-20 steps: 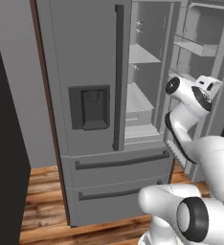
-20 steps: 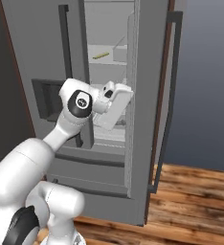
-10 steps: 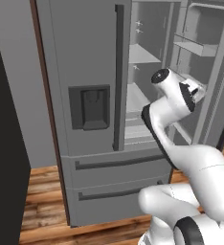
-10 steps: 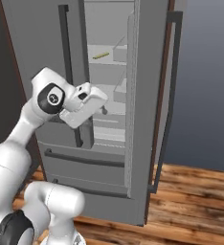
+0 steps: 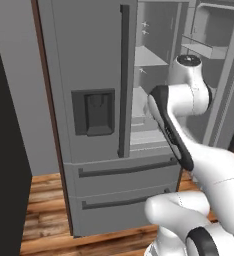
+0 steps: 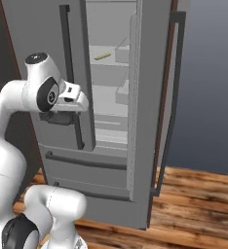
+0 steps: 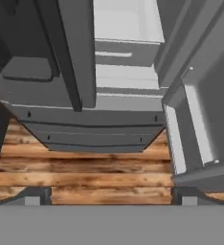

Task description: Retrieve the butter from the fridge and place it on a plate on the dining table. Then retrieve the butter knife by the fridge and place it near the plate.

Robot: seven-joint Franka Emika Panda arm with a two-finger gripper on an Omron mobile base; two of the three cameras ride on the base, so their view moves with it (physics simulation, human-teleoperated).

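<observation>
Right base view shows the butter point(image 6: 102, 57) on a shelf of the open fridge point(image 6: 145, 121); gripper point(image 7: 111, 196) fingers are spread, holding nothing.

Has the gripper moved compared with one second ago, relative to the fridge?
Yes. In the right base view the gripper has swung left, from before the open fridge compartment to the closed left door's handle.

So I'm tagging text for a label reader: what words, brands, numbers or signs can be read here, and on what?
None: no readable text anywhere.
The fridge doors are plain grey.
The dispenser panel carries no lettering or icons.
The butter shows no label.
</observation>
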